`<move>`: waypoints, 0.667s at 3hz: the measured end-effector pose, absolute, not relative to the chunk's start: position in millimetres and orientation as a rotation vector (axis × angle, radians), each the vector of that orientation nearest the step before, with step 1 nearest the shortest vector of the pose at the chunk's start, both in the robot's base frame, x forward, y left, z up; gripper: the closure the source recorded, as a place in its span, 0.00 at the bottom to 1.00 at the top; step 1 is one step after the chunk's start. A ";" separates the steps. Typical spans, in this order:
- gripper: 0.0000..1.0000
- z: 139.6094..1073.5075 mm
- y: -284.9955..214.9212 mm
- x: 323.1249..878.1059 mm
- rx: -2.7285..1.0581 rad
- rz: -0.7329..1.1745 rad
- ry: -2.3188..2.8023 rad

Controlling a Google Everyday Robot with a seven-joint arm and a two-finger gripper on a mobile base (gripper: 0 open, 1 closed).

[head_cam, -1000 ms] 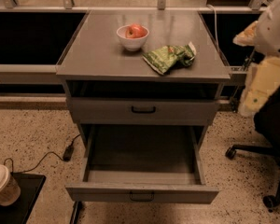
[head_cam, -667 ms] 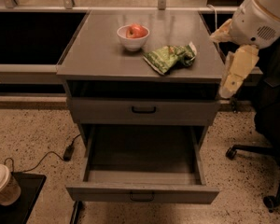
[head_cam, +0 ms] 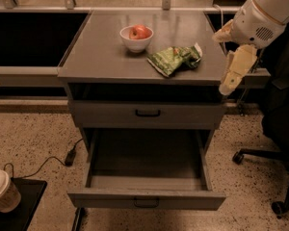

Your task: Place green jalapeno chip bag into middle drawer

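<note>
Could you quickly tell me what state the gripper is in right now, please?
Gripper: open; it hangs at the right edge of the cabinet, apart from the green jalapeno chip bag lying on top.

Gripper (head_cam: 229,85) — right edge of the cabinet (head_cam: 101,61)

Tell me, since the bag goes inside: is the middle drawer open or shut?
Shut: the middle drawer is pulled out, floor showing. The gripper hangs just right of the cabinet.
</note>
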State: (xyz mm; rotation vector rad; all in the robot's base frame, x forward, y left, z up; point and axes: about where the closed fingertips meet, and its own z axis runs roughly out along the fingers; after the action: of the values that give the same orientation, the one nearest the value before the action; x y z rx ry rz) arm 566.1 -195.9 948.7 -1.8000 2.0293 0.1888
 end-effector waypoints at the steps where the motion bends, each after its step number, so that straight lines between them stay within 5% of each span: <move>1: 0.00 957.4 -179.2 585.7 -1.783 0.264 1.904; 2: 0.00 976.0 -134.0 631.2 -1.758 0.353 1.700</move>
State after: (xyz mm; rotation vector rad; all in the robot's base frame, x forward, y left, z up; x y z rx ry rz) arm 631.2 -134.0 976.0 -1.7583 1.6999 0.3531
